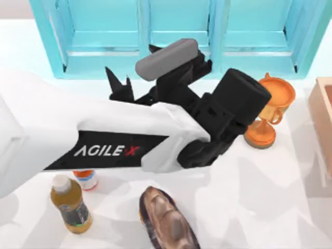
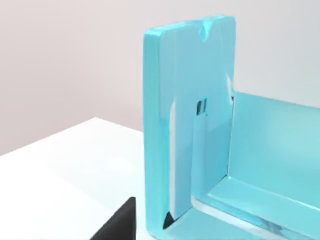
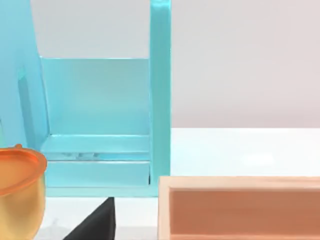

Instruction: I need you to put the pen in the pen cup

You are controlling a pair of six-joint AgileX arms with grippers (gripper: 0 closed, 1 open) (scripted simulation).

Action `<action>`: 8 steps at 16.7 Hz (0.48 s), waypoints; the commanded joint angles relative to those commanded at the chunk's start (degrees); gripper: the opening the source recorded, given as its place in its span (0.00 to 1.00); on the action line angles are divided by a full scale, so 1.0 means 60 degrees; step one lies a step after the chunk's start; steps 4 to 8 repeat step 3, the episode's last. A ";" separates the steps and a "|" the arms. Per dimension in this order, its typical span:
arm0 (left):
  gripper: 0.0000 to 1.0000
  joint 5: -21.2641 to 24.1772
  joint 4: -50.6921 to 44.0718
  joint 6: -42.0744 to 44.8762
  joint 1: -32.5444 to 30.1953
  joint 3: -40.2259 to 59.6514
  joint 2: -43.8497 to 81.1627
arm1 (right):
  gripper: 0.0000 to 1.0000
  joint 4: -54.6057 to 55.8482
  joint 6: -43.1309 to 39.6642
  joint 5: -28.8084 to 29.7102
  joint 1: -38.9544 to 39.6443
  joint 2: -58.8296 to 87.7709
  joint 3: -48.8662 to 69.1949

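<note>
over the middle of the worktop (image 1: 270,207), the left arm stretches across from the left at height, and its gripper (image 1: 120,86) hangs just in front of the turquoise shelf unit (image 1: 176,31). the two dark fingers (image 1: 110,78) point toward the shelf with a gap between their tips, so they stand open and empty. judging by that height, the arm is travelling or searching rather than reaching down for anything. neither the pen nor the pen cup can be made out; the arm's bulk covers much of the surface beneath it, so either may lie hidden under there.

beyond the fingers, off to the right, an orange trophy cup (image 1: 271,111) stands beside a wooden box (image 1: 321,114); this is not the target cup. back beneath the arm, nearer the front edge, sit a juice bottle (image 1: 70,205), a small pill bottle (image 1: 86,179) and a brown shoe (image 1: 167,220). for the right arm's fingers, i cannot tell.
</note>
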 joint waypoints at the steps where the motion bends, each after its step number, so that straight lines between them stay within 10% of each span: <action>1: 1.00 0.0000 0.0000 0.0000 0.0000 0.0000 0.0000 | 1.00 0.0000 0.0000 0.0000 0.0000 0.0000 0.0000; 8: 1.00 0.0000 0.0000 0.0000 0.0000 0.0000 0.0000 | 1.00 0.0000 0.0000 0.0000 0.0000 0.0000 0.0000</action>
